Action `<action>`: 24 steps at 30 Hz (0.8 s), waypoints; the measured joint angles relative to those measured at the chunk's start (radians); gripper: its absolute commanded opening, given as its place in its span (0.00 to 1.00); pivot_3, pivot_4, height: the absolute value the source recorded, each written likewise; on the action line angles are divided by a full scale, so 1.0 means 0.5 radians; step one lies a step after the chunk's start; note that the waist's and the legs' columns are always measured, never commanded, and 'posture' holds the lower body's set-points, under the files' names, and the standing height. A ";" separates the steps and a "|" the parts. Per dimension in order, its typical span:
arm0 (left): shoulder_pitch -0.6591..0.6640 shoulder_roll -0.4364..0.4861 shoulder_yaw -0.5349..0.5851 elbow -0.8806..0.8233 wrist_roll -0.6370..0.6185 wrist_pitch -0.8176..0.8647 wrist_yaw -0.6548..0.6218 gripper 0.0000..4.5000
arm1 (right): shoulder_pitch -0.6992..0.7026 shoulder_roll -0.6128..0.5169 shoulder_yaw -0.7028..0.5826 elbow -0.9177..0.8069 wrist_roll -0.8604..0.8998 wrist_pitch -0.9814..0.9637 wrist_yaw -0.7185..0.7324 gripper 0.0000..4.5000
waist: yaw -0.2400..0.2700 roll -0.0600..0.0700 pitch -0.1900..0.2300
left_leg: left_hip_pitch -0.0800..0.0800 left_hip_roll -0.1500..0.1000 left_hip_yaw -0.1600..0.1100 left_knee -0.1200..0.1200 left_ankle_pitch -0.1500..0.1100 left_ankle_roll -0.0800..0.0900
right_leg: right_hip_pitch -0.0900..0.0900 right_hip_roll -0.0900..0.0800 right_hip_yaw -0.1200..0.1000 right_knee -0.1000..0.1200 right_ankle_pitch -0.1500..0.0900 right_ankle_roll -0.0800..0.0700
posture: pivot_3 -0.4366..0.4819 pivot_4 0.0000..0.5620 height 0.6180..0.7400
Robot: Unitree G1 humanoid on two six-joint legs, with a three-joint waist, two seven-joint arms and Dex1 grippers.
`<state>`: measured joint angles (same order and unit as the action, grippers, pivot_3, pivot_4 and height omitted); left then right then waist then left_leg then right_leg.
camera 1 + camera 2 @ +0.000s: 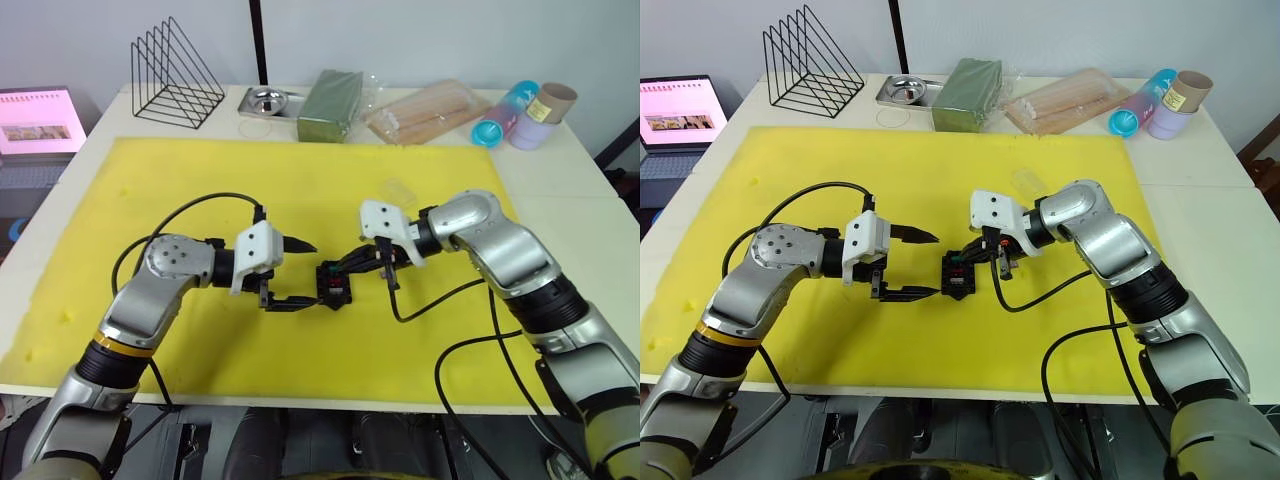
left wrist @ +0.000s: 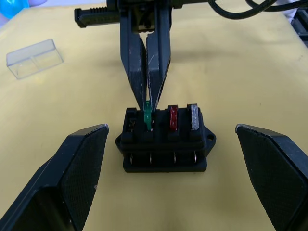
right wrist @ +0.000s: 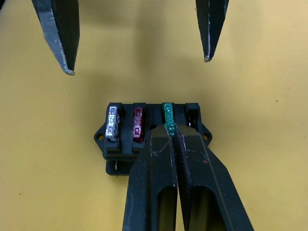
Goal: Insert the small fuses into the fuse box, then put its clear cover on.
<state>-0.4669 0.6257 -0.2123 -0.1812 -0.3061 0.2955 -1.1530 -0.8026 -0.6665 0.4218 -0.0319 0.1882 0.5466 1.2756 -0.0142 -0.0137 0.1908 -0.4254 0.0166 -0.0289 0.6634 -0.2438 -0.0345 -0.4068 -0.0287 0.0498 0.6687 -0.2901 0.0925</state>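
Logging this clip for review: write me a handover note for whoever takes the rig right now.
Right pincer: shut on the green fuse, pressing it into the fuse box on the yellow mat.
Left pincer: open, holding nothing, flanking the box.
Done: red fuse and grey fuse seated.
Left: finish the green one, fill the last slot (purple fuse not spotted), fit the clear cover, which lies on the mat beyond the box.

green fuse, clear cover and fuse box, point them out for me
green fuse (image 3: pixel 168 115), right wrist view, on its top face in the slot.
clear cover (image 2: pixel 34 58), left wrist view, on its transparent top.
fuse box (image 2: pixel 166 149), left wrist view, on its black front wall.
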 measured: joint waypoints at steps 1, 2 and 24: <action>0.000 -0.001 0.000 0.000 0.000 0.000 0.001 1.00 | 0.000 0.019 0.000 0.012 -0.011 -0.005 -0.001 0.02 | 0.000 0.000 0.000 | 0.000 0.000 0.000 0.000 0.000 0.000 | 0.000 0.000 0.000 0.000 0.000 0.000 | 0.48 0.27 1.00; 0.000 -0.004 0.000 0.000 0.000 0.000 0.001 1.00 | 0.000 0.033 0.000 0.028 -0.018 -0.012 -0.001 0.02 | 0.000 0.000 0.000 | 0.000 0.000 0.000 0.000 0.000 0.000 | 0.000 0.000 0.000 0.000 0.000 0.000 | 0.48 0.27 1.00; 0.000 -0.022 0.000 -0.025 0.000 0.003 0.009 1.00 | -0.192 0.033 0.132 0.066 -0.183 0.082 0.108 0.02 | -0.002 0.000 0.000 | 0.001 0.000 0.000 0.000 0.000 0.000 | 0.000 0.000 0.000 0.002 0.000 0.000 | 0.48 0.27 1.00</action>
<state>-0.4668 0.6148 -0.2124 -0.1936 -0.3060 0.2968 -1.1483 -0.8984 -0.6499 0.4880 0.0013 0.0966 0.5878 1.3297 -0.0151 -0.0137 0.1908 -0.4247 0.0166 -0.0288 0.6635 -0.2438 -0.0346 -0.4067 -0.0286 0.0498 0.6697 -0.2901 0.0924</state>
